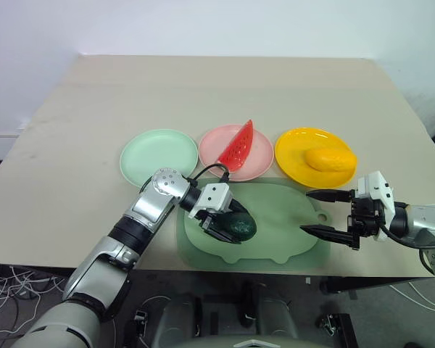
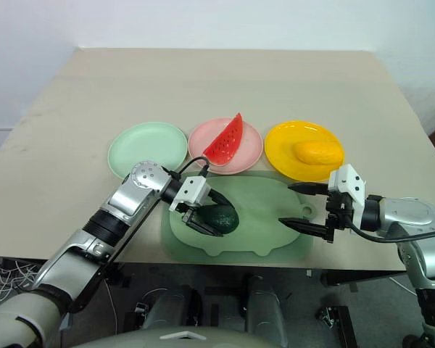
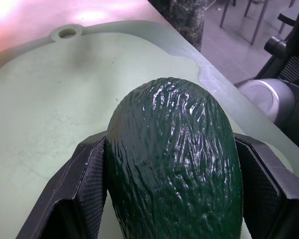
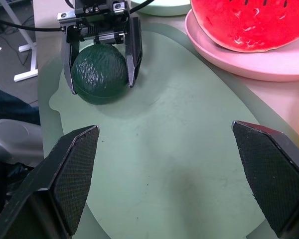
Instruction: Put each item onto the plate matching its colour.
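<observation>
Beige table (image 1: 203,94) against white wall. Green pig-shaped mat (image 1: 283,225) at lower centre of frame, near table's front edge. Row of plates just above mat: mint green plate (image 1: 148,156) left, empty; pink plate (image 1: 257,161) centre, watermelon wedge (image 1: 237,147) on it; yellow plate (image 1: 297,159) right, mango (image 1: 328,159) on it. Avocado (image 1: 241,226) on left part of mat. Left gripper (image 1: 225,223) closed around avocado, fingers (image 3: 84,179) pressing both sides. Right gripper (image 1: 325,212) spread wide, empty, over mat's right edge, well apart from avocado.
</observation>
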You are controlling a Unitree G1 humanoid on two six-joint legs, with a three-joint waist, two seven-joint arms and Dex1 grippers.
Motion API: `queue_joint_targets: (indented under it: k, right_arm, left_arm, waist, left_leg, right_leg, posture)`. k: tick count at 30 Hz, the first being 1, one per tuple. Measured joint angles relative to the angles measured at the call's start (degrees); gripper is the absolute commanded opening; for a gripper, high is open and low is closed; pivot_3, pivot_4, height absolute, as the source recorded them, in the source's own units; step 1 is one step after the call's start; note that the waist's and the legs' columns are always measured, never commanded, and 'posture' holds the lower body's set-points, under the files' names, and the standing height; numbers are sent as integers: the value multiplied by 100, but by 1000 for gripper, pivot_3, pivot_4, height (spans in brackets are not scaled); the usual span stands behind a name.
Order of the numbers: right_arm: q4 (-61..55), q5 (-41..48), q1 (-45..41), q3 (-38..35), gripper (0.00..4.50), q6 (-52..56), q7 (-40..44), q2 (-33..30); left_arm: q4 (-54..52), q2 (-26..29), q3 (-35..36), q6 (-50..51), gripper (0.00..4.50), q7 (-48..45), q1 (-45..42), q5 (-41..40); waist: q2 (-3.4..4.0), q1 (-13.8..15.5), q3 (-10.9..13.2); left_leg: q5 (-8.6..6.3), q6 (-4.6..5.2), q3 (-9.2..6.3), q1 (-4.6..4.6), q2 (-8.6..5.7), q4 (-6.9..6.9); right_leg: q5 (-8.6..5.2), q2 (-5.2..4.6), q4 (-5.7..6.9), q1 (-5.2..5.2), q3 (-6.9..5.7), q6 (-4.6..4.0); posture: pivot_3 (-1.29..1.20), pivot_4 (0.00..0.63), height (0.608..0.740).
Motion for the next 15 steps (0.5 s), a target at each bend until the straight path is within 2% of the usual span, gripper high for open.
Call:
queue_joint_targets:
  k: [4, 10, 15]
  right_arm:
    - [-1, 8, 0, 0, 4500, 5, 0, 4]
    - [-32, 7, -5, 11, 4500, 4, 10, 27]
    - [1, 2, -149, 91, 4500, 3, 21, 115]
  left_arm:
    - [-9, 64, 175, 293, 3097, 0, -87, -131]
    - [-408, 556, 936, 835, 3097, 64, -255, -642]
    - [-166, 1311, 1677, 1339, 3097, 345, -589, -892]
  waist:
    - [0, 0, 0]
    - [0, -6, 0]
    - [0, -15, 0]
  left_leg:
    - [0, 0, 0, 0, 0, 0]
    - [0, -1, 0, 0, 4, 0]
    - [1, -1, 0, 2, 5, -1]
  right_leg:
    - [0, 0, 0, 0, 0, 0]
    - [0, 1, 1, -2, 0, 0]
    - [0, 7, 3, -2, 0, 0]
  posture:
    - [0, 150, 736]
    - [0, 150, 736]
    - [0, 150, 736]
